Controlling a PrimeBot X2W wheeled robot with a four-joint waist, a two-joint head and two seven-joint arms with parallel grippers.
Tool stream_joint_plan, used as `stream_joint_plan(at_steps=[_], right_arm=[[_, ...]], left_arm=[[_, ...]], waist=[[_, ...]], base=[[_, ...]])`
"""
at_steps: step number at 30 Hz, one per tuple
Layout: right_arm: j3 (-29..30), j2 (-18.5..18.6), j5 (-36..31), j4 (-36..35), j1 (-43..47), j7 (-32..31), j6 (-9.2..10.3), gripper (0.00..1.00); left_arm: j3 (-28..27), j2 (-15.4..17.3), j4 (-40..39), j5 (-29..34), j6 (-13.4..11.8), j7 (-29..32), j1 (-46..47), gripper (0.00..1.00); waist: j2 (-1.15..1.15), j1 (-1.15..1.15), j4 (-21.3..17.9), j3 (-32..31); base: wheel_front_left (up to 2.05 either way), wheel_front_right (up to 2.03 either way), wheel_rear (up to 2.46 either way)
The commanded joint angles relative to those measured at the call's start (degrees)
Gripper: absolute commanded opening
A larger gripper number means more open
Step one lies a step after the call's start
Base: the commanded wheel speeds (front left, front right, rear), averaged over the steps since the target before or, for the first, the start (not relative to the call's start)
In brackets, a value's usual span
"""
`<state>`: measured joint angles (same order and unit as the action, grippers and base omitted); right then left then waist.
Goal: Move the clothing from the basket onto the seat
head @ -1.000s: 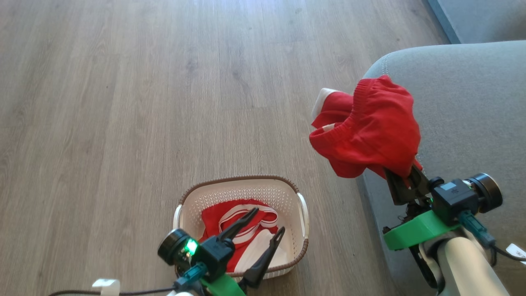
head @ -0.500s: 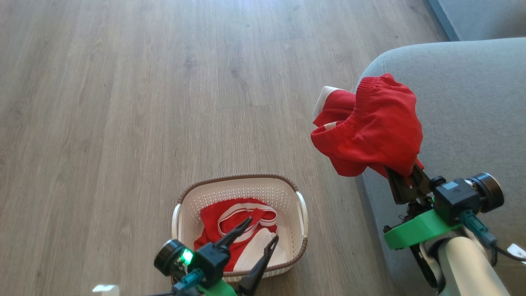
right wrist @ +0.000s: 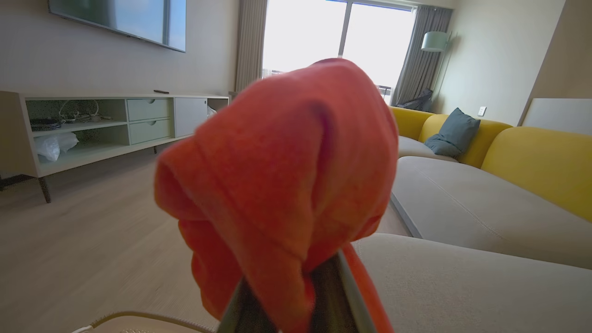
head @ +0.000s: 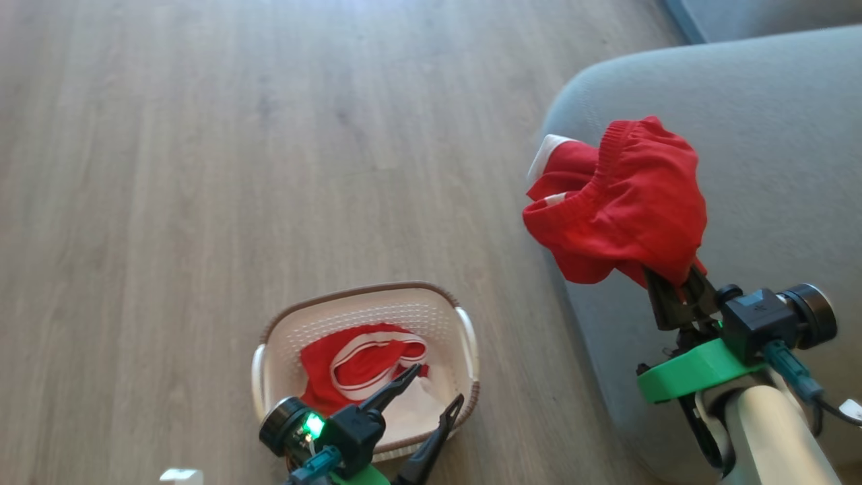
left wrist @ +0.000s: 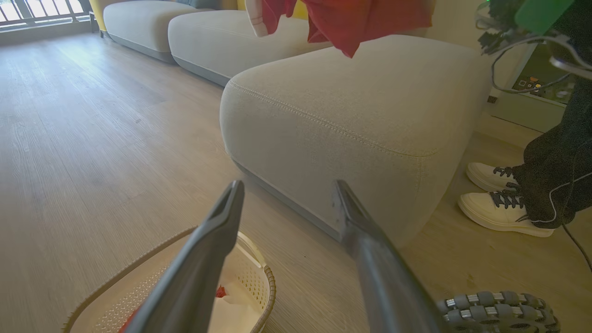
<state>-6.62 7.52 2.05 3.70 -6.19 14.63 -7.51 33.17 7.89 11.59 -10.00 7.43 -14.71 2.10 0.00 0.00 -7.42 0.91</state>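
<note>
Right pincer [head: 673, 286]: pressed together on the red shorts [head: 626, 209], which are held up over the rounded corner of the grey seat [head: 774, 121].
Left pincer [head: 438, 384]: spread wide and empty, held over the near edge of the basket [head: 363, 291].
Basket: set on the wood floor [head: 202, 168], near the seat.
Inside the basket: a red garment with white striped trim [head: 323, 364] is seen.

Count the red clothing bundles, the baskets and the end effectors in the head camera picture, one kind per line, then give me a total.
Baskets: 1, the basket
Red clothing bundles: 2, the held bundle and the basket bundle
End effectors: 2, the left end effector open, the right end effector shut on the held bundle
Total: 5
</note>
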Motion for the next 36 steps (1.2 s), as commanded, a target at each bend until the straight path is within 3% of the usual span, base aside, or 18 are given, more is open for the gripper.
stream_joint_plan(at_steps=[1,11,24,36], right_arm=[[-0.4,0.0,-0.3,-1.9,-1.1,0.4,0.02,0.0],[1.5,-0.8,-1.1,-2.0,-1.6,0.4,0.02,0.0],[4.7,-2.4,-1.4,-2.7,-0.7,0.4,0.02,0.0],[10.4,-4.3,-1.8,-6.5,2.7,0.4,0.02,0.0]], left_arm=[[-1.9,0.4,-2.1,-0.4,0.1,-0.3,2.1,1.0],[-2.3,1.4,-2.4,-0.2,0.1,-0.3,3.8,1.0],[-1.2,1.9,-2.6,-0.3,0.1,-0.3,5.5,1.0],[4.2,4.0,-1.6,-1.7,0.1,-0.3,10.0,1.0]], waist=[[0.0,0.0,-2.2,0.6],[0.0,0.0,-11.7,3.1],[0.0,0.0,-21.2,5.5],[0.0,0.0,-23.5,8.1]], base=[[0.0,0.0,0.0],[0.0,0.0,0.0],[0.0,0.0,0.0],[0.0,0.0,0.0]])
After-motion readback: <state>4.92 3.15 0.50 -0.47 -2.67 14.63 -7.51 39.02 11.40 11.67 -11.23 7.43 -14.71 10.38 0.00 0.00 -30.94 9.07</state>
